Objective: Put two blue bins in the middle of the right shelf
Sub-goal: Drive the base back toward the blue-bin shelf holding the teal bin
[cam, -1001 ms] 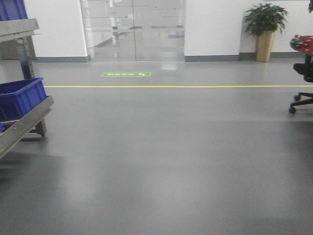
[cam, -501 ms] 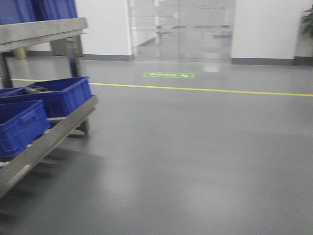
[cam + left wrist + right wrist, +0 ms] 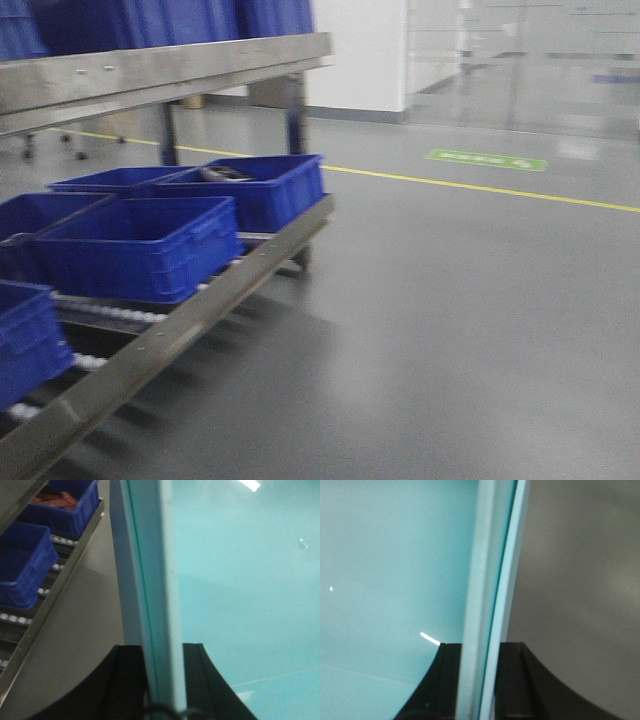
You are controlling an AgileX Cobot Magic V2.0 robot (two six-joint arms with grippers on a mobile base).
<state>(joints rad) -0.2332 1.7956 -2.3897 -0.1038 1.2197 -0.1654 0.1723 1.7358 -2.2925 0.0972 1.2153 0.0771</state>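
Note:
My left gripper (image 3: 159,652) is shut on the upright side wall (image 3: 150,570) of a pale blue-green bin, one black finger (image 3: 127,680) on each side of it. The bin's inside (image 3: 245,580) fills the right of that view. My right gripper (image 3: 480,650) is shut on the opposite wall (image 3: 492,555) of the same bin, whose inside (image 3: 395,555) fills the left. Neither gripper nor the held bin shows in the front view. Dark blue bins (image 3: 140,245) (image 3: 255,185) sit on a sloped metal roller shelf (image 3: 215,300) at the left.
The rack's upper shelf (image 3: 160,70) carries more blue bins (image 3: 150,20). The left wrist view shows the same rack's bins (image 3: 22,562), the far one (image 3: 62,505) with reddish contents. Grey floor with a yellow line (image 3: 480,185) and glass doors (image 3: 520,60) lie to the right.
The front view has swung left: the plant and chair have left the frame, and the rack with its blue bins has moved from the left edge well into view.

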